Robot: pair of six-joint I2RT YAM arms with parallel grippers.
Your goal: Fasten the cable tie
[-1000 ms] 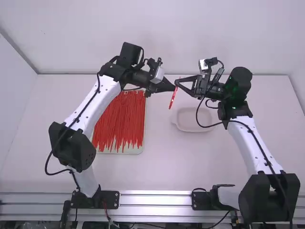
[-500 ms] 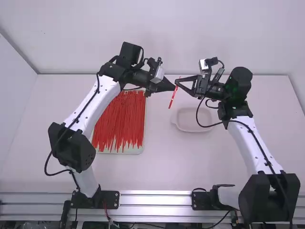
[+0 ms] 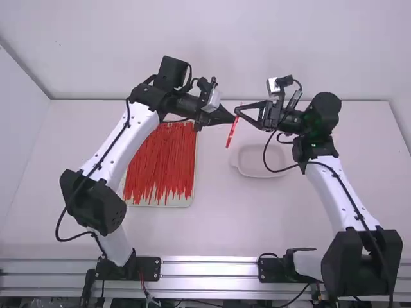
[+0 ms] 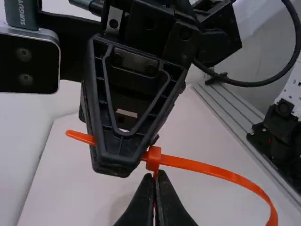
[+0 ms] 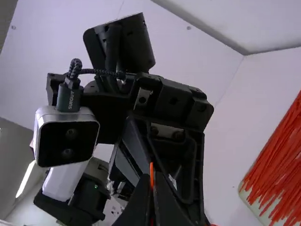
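High view: left gripper (image 3: 226,118) and right gripper (image 3: 239,117) meet mid-air, both clamped on the red cable tie (image 3: 230,133), above table (image 3: 257,212) near white dish (image 3: 257,173).

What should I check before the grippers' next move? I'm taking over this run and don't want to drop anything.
1. Left gripper shut on tie: ok.
2. Right gripper shut on tie: ok.
3. Tie threaded through its head: cannot tell; the right gripper hides part of it.
4. Tie off the table: ok, held in the air between the grippers.
5. Dish free to take it: ok, looks empty.
6. Spare ties in tray: ok, lying apart from both grippers.
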